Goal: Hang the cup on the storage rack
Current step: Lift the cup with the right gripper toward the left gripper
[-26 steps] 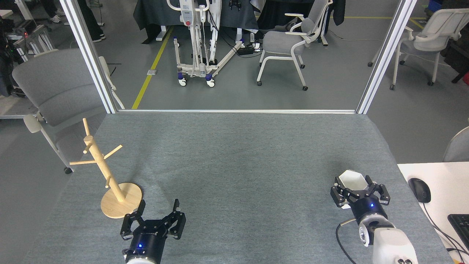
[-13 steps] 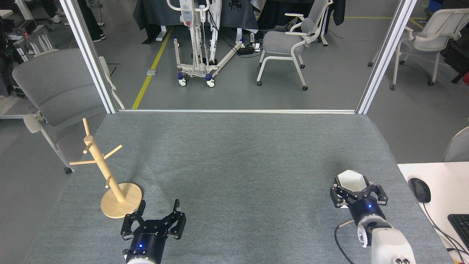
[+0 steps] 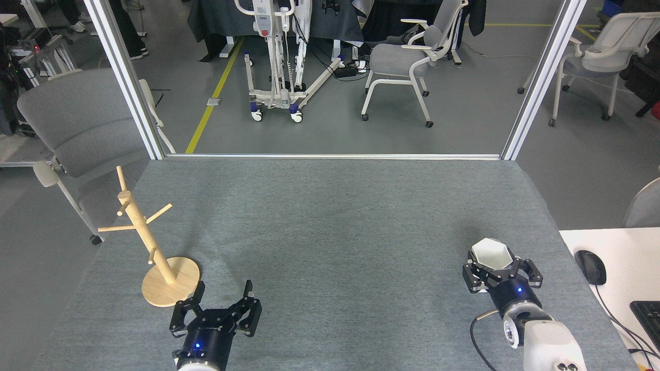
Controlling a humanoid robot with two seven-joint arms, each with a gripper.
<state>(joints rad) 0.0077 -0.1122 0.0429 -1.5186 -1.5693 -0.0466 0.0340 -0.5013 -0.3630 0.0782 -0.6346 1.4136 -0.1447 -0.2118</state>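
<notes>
Grey felt covers the table [image 3: 330, 221], which is framed at its far edge by two slanted metal posts, with an open workshop floor seen beyond. At the right near side of the felt, the cup [image 3: 492, 253] is seen white and faceted, with its hexagonal mouth turned up toward the head view. It is clasped by the right gripper [image 3: 498, 272], whose black fingers are closed against its lower sides; whether the cup's bottom is touching the felt cannot be told. A blue light is shown on the gripper's body, and a black cable is looped from the white wrist below it.

Well apart from the cup, at the left near side, the rack [image 3: 149, 242] is stood on its round wooden base, its slim post set with angled pegs, none of which is occupied. Just beside the base, toward the near edge, the left gripper [image 3: 221, 305] is held with its fingers spread wide and nothing between them.

Off the felt to the right, a black mouse [image 3: 590, 267] and the corner of a keyboard [image 3: 647, 317] are laid on a white desk. Beyond the table, grey chairs [image 3: 407, 62] and a wheeled white lift stand [image 3: 281, 56] are parked on the floor.
</notes>
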